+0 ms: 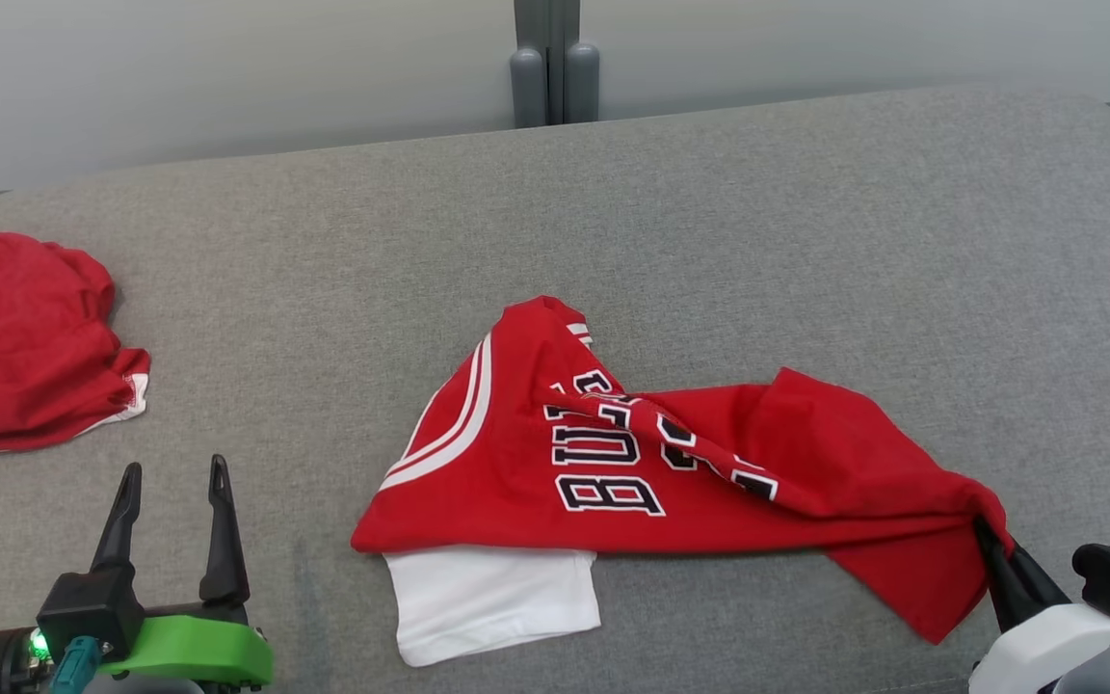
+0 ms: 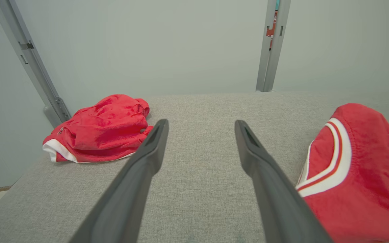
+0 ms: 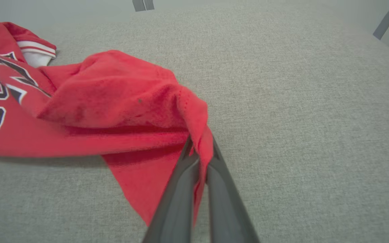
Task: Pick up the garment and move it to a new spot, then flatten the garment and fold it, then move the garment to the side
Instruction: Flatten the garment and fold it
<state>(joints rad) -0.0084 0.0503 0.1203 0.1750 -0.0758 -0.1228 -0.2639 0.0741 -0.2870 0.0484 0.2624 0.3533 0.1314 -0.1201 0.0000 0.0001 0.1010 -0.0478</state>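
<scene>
Garment: red jersey, mid-cushion, rumpled, one corner pinched in right gripper, jaws clamped on cloth. Left gripper spread wide, holding nothing. Judged: flattening, folding, move aside all outstanding. Second red bundle far left.

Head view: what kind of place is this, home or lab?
Probably a lab test cell: pale wall panels joined by a metal post, a grey fabric-covered worktop, a red jersey on it.
</scene>
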